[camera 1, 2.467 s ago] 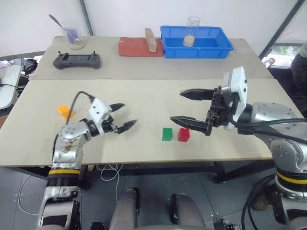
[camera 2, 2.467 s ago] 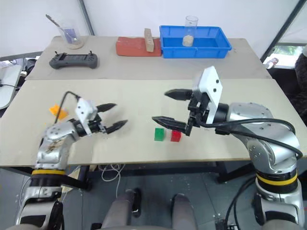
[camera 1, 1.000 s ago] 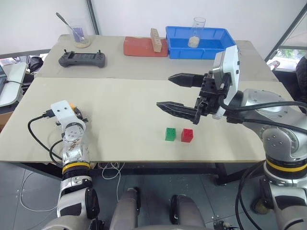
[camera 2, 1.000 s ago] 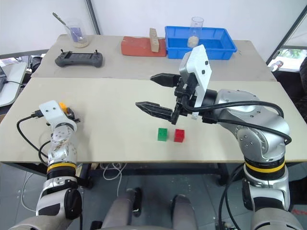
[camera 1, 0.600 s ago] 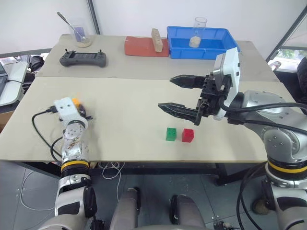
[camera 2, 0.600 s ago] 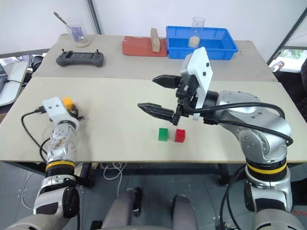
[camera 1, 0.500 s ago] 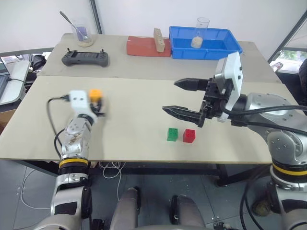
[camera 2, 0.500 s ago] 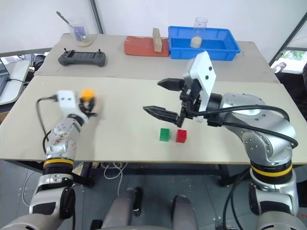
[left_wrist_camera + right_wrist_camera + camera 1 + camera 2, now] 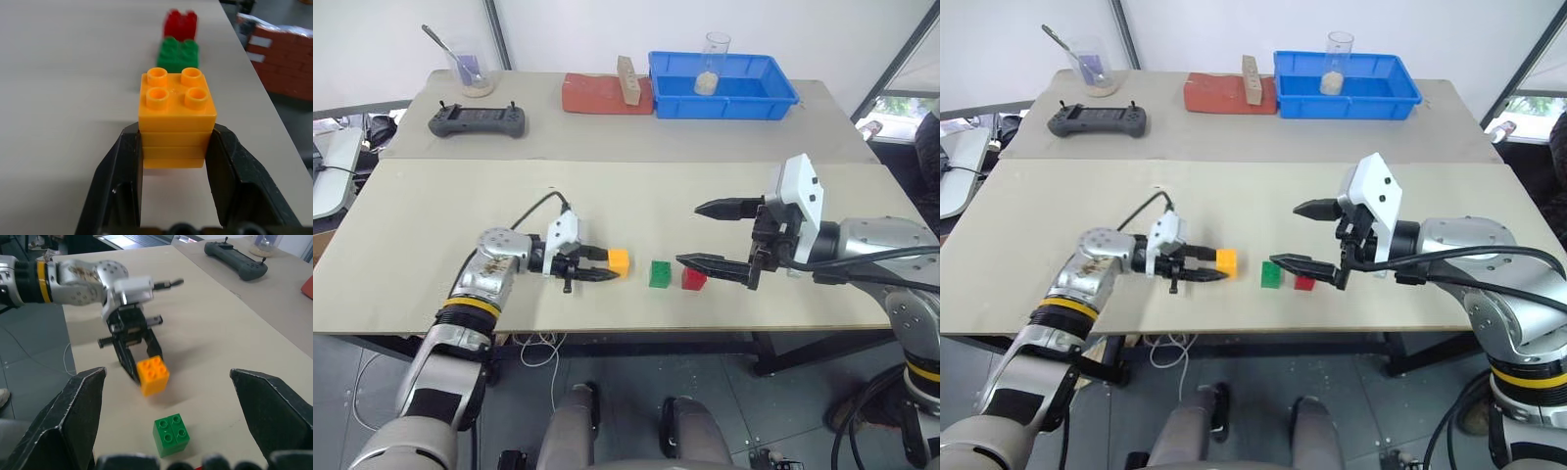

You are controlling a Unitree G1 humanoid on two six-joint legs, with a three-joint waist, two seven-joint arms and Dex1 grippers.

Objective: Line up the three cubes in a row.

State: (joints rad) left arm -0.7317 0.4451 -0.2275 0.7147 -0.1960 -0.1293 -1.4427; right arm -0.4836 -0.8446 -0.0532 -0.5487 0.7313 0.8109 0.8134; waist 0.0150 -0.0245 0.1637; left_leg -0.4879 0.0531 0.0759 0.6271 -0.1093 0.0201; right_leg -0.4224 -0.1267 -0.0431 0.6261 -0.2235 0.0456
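The orange cube point(image 9: 619, 261) is held between the two black fingers of the left gripper point(image 9: 603, 265), which is closed on its sides, just left of the green cube point(image 9: 660, 274) and near the front edge of the table point(image 9: 431, 225). Whether it rests on the table or hangs just above it I cannot tell. The red cube point(image 9: 693, 279) lies right beside the green one, with a small gap, so the three stand nearly on one line parallel to the front edge. All three are glossy plastic bricks with four round studs on top.

The right gripper point(image 9: 720, 235) hovers above and a little right of the red cube with its long fingers spread wide and nothing between them.

Behind the cubes the pale, matt table surface is bare and wide; in front of them only a narrow strip remains before the edge.

On the rear table there are a blue plastic bin point(image 9: 722, 86) with a clear glass point(image 9: 709, 64) inside that contains something pale, a flat red slab point(image 9: 604, 95) with a tan wooden block point(image 9: 626, 80) standing on it, a dark controller point(image 9: 478, 120), and a clear cup point(image 9: 467, 69) with a spoon in it.
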